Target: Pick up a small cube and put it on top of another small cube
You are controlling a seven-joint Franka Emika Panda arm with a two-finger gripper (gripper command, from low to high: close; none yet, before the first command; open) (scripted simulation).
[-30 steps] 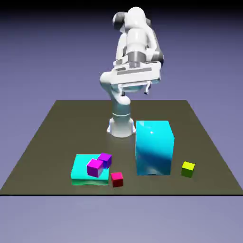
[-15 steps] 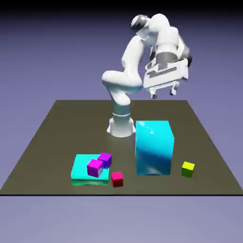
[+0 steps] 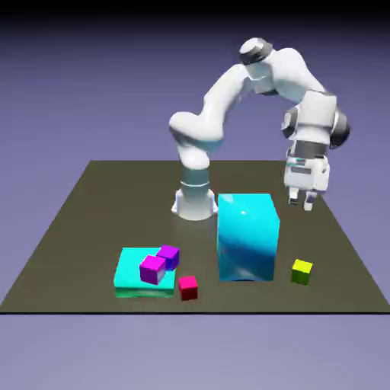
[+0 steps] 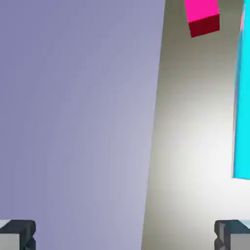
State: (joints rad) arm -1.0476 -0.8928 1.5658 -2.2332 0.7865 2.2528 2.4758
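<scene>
The small lime yellow-green cube [image 3: 302, 271] rests on the table at the exterior view's right, just right of the big cyan block [image 3: 246, 236]. My gripper [image 3: 302, 202] hangs above the table behind that cube, well above it, with its jaws open and nothing between them. In the hand view the gripper [image 4: 124, 237] shows both grey fingertips [image 4: 17, 234] far apart at the bottom corners, and the lime cube is out of that view. A small red cube [image 3: 188, 287] sits near the front edge and appears at the hand view's top as the red cube [image 4: 201, 17].
Two purple cubes [image 3: 168, 255] [image 3: 152, 268] lie on a flat cyan slab [image 3: 133, 278] at the front left. The dark table [image 3: 91, 206] ends close in front of the cubes. The cyan block [image 4: 241, 97] fills the hand view's right edge.
The arm has swung from above its base toward the exterior view's right and dropped lower, now hanging behind the lime cube. The jaws stayed open. No cube moved.
</scene>
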